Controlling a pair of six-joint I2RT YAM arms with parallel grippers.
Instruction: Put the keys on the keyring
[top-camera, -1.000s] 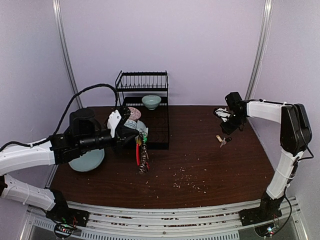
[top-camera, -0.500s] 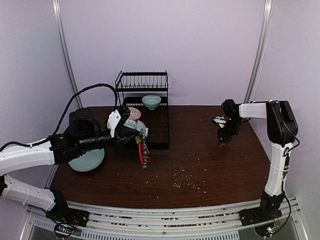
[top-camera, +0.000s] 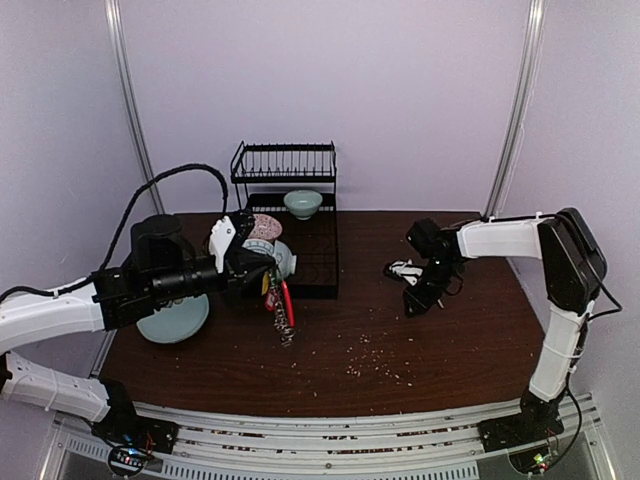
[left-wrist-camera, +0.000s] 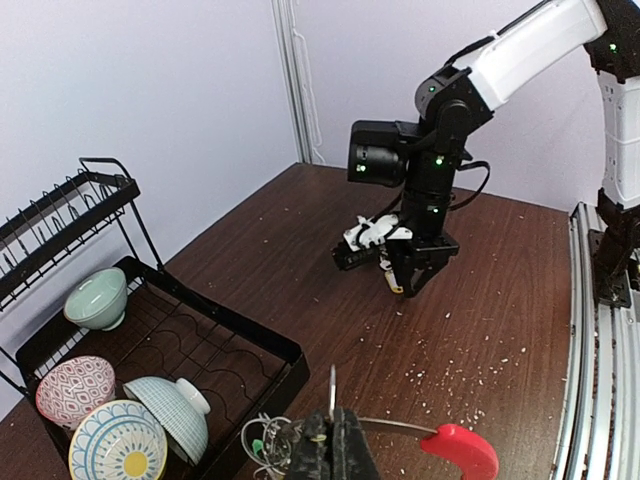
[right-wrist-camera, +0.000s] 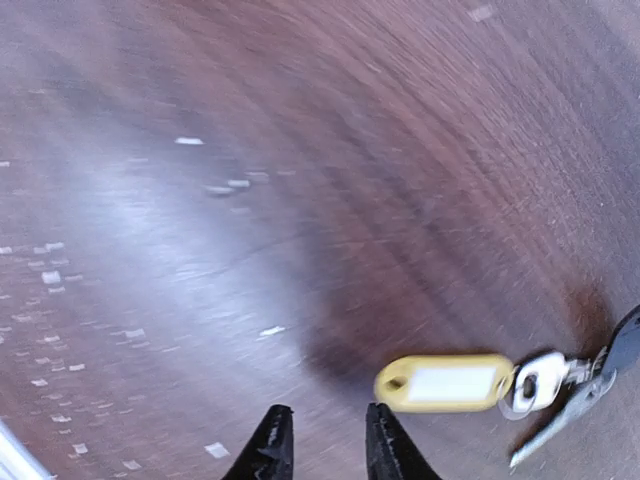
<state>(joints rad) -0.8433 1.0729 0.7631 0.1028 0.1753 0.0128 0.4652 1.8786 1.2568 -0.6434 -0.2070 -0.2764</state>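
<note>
My left gripper (left-wrist-camera: 333, 440) is shut on the thin metal ring of the keyring (left-wrist-camera: 345, 415). The red clip (left-wrist-camera: 462, 450) sticks out to its right and the bunch of tagged keys (left-wrist-camera: 262, 445) hangs on its left. From above, the left gripper (top-camera: 256, 276) holds the keyring (top-camera: 284, 312) dangling over the table by the rack. My right gripper (right-wrist-camera: 327, 445) hovers low over the table near the middle (top-camera: 418, 300), its fingers a little apart with nothing between the tips. A key with a yellow tag (right-wrist-camera: 445, 382) is just right of them; I cannot tell whether it rests on the table.
A black dish rack (top-camera: 318, 262) stands at the back left with a pale green bowl (top-camera: 302, 203) and patterned bowls (left-wrist-camera: 120, 440) in it. A pale blue bowl (top-camera: 175, 322) sits at the left under my left arm. Crumbs (top-camera: 375, 365) are scattered across the front middle.
My right arm has swept from the back right toward the middle of the table and dropped lower. The keyring in my left gripper has shifted slightly and its keys have swung.
</note>
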